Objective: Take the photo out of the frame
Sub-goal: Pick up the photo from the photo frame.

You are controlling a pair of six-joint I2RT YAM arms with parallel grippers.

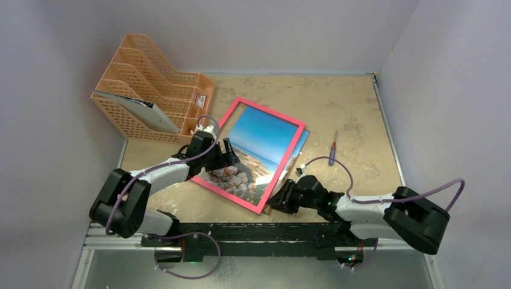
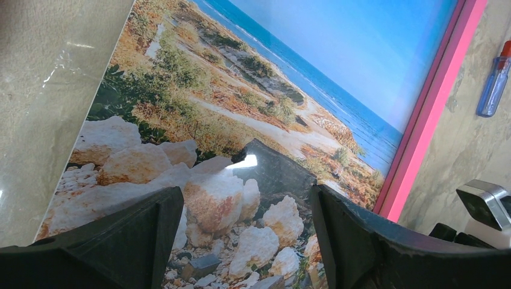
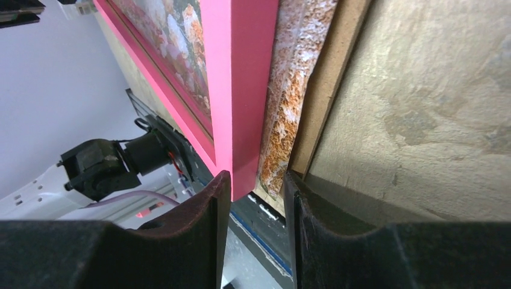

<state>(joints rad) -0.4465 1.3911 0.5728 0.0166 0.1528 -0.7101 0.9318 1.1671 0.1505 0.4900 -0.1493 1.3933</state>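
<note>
The pink frame (image 1: 271,112) lies tilted in the middle of the table. Inside it, the photo (image 1: 265,135) of blue sky, sea and pale rocks is shifted so that one blue corner sticks out past the frame's right side. My left gripper (image 1: 224,153) hovers open over the photo's rocks (image 2: 241,90), jaws wide, nothing between them (image 2: 247,189); the frame's bar (image 2: 428,120) runs to its right. My right gripper (image 1: 278,195) is part open around the frame's near right corner (image 3: 238,90). The photo's edge (image 3: 289,96) and the brown backing board (image 3: 328,90) also sit between its fingertips (image 3: 256,177).
An orange mesh file rack (image 1: 150,90) holding a sheet stands at the back left. A small screwdriver (image 1: 332,149) lies right of the frame, also seen in the left wrist view (image 2: 494,84). Grey walls enclose the table; the metal rail (image 1: 241,232) marks its near edge.
</note>
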